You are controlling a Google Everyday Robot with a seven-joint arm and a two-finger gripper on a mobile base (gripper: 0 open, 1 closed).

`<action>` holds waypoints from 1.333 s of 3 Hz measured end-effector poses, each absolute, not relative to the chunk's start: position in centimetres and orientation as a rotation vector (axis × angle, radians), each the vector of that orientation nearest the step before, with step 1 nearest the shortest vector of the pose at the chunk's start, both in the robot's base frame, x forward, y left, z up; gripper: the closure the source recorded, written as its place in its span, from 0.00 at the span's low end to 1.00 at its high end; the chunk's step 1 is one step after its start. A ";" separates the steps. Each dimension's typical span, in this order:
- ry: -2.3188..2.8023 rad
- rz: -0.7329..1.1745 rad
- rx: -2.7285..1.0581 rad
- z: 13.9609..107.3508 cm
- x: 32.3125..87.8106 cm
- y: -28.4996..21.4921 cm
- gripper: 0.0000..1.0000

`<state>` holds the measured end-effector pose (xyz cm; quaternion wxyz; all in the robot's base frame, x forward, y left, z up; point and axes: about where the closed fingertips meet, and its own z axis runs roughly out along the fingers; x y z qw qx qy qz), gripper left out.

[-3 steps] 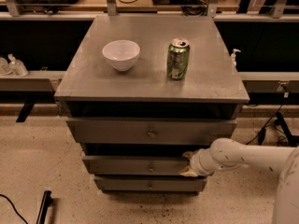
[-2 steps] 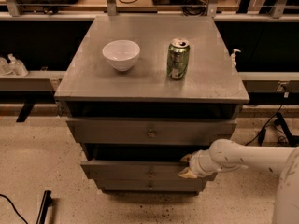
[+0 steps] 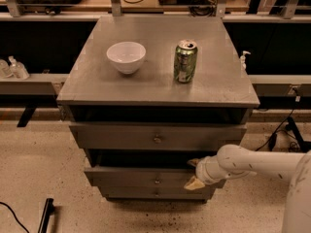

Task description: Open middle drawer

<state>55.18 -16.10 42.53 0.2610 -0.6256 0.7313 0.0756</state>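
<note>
The middle drawer (image 3: 146,176) is a grey flat front with a small round knob (image 3: 156,181). It stands pulled partway out of the grey cabinet (image 3: 97,89), with a dark gap above it. My gripper (image 3: 194,173) is at the right end of the drawer's top edge. One finger (image 3: 193,162) is behind the front and the other (image 3: 195,183) is before it, so it straddles the front panel. My white arm (image 3: 252,163) reaches in from the right.
The wider top drawer (image 3: 121,137) is above and the narrow bottom drawer (image 3: 126,193) shows just below. A white bowl (image 3: 126,57) and a green can (image 3: 185,61) stand on the cabinet top. Cables (image 3: 277,135) lie on the floor at the right.
The middle drawer has slid out toward the camera with my gripper on its right end. It now covers only the top edge of the bottom drawer.
</note>
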 end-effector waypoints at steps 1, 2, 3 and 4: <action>1.979 0.208 -1.696 42.4 55.1 -16.0 0.14; 1.979 0.211 -1.697 42.3 55.1 -15.8 0.00; 1.982 0.237 -1.708 42.2 55.2 -15.8 0.15; 2.000 0.277 -1.712 41.9 54.7 -16.0 0.36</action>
